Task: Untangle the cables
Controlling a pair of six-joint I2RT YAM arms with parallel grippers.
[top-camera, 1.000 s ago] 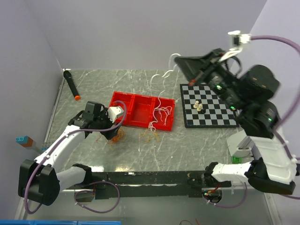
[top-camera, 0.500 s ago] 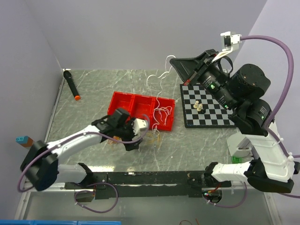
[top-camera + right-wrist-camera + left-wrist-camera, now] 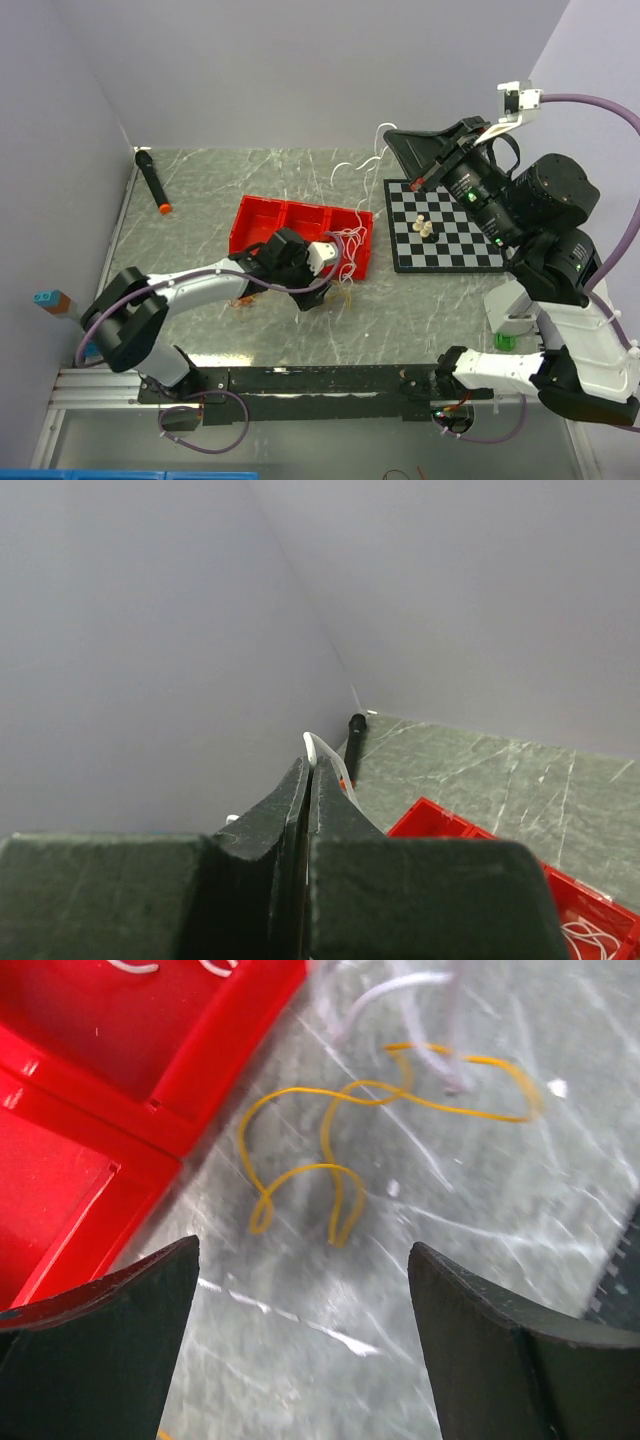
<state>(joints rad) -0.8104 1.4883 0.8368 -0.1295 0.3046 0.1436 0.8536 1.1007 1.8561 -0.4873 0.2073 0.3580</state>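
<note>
The cables lie in separate places. A thin yellow cable (image 3: 330,1150) loops on the table in front of the red tray (image 3: 100,1110), and white strands (image 3: 400,990) cross just beyond it. My left gripper (image 3: 305,1260) hovers open just short of the yellow cable, with nothing between its fingers (image 3: 510,1350). From above, the left gripper (image 3: 322,292) sits at the red tray's (image 3: 262,215) front right corner. My right gripper (image 3: 392,135) is raised high at the back, shut on a white cable (image 3: 352,165) that dangles from it. That white cable (image 3: 320,755) pokes out of the right gripper's (image 3: 309,770) tips. More white cables (image 3: 350,243) lie in the tray's right compartment.
A chessboard (image 3: 445,225) with small pale pieces (image 3: 425,227) lies right of the tray. A black marker with an orange tip (image 3: 152,180) rests at the back left. Orange strands (image 3: 240,300) lie under the left arm. A green object (image 3: 503,340) stands by the right base.
The left arm swept right from the tray's left front to its right front corner, and its jaws opened wider. The right arm shifted slightly, still holding the white cable up.
</note>
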